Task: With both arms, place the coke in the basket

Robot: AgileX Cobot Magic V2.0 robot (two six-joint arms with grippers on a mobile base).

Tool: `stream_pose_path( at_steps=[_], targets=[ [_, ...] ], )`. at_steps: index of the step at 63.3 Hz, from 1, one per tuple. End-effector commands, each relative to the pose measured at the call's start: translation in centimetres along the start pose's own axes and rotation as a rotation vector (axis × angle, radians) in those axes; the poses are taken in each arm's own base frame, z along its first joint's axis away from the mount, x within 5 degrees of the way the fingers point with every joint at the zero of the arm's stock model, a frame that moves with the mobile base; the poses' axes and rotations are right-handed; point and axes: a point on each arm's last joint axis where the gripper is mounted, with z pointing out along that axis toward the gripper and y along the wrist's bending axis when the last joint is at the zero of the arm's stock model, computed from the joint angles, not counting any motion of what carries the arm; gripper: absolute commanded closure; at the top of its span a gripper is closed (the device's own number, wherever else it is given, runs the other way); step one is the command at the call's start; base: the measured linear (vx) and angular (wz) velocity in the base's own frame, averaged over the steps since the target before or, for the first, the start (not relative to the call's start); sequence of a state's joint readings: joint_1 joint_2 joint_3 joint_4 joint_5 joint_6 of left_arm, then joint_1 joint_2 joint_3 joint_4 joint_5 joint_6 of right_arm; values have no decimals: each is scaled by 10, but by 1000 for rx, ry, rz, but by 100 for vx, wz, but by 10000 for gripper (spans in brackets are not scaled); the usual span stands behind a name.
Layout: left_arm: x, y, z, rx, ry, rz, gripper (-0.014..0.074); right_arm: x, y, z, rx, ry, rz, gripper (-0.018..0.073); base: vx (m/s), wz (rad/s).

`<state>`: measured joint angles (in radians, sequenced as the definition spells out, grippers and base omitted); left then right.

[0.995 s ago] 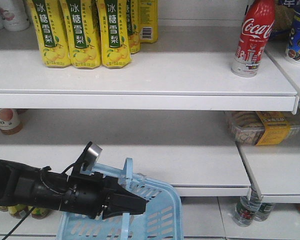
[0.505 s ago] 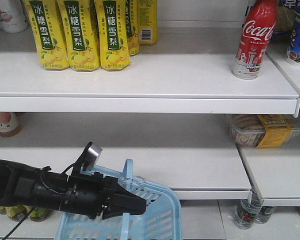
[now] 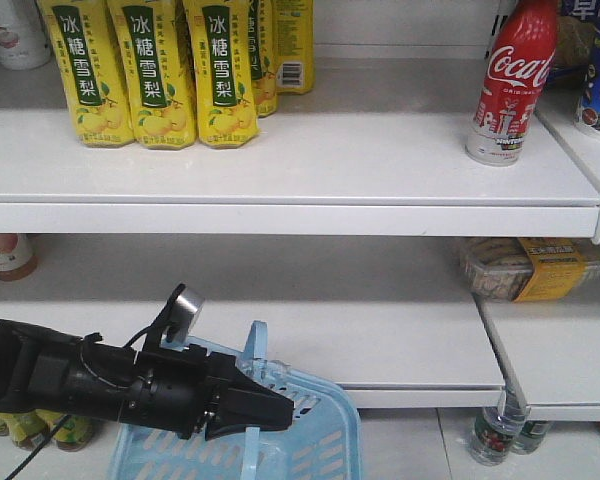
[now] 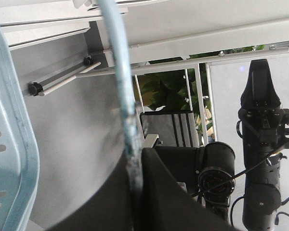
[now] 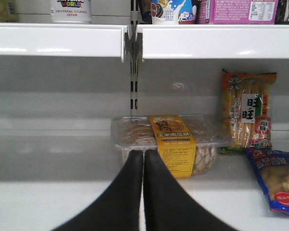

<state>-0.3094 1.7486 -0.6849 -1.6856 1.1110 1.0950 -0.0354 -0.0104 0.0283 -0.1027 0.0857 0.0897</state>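
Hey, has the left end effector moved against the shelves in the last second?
Yes. Against the lower shelf edge, the left end effector, gripping the basket, sits slightly higher now; the shelves slid down the frame while it stayed put.

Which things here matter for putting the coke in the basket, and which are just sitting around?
For the job: coke; basket, held by left gripper; right gripper, shut, empty.
Just there: yellow drink bottles; clear snack box; rice cracker pack.

White metal shelving: upper shelf (image 3: 330,160), middle shelf (image 3: 380,330) below. Grey-white back panel (image 3: 360,265) between tiers. Slotted upright post (image 5: 133,91) joins two shelf bays. Bright even light, soft glare on shelf fronts. Green foliage (image 4: 166,89) behind white wire rack (image 4: 203,110) in left wrist view.
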Motion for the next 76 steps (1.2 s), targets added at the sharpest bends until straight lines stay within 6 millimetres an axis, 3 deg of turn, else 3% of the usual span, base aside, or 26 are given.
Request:
stream_pose_path(
  at_steps=[1,76],
  targets=[
    [-7,-27,-5,125,-62,39,603,-4,0,-1,-3,-79,-13,567,2,0],
    [-7,-27,-5,125,-62,39,603,-4,0,-1,-2,-79,-22,567,1,0]
  ],
)
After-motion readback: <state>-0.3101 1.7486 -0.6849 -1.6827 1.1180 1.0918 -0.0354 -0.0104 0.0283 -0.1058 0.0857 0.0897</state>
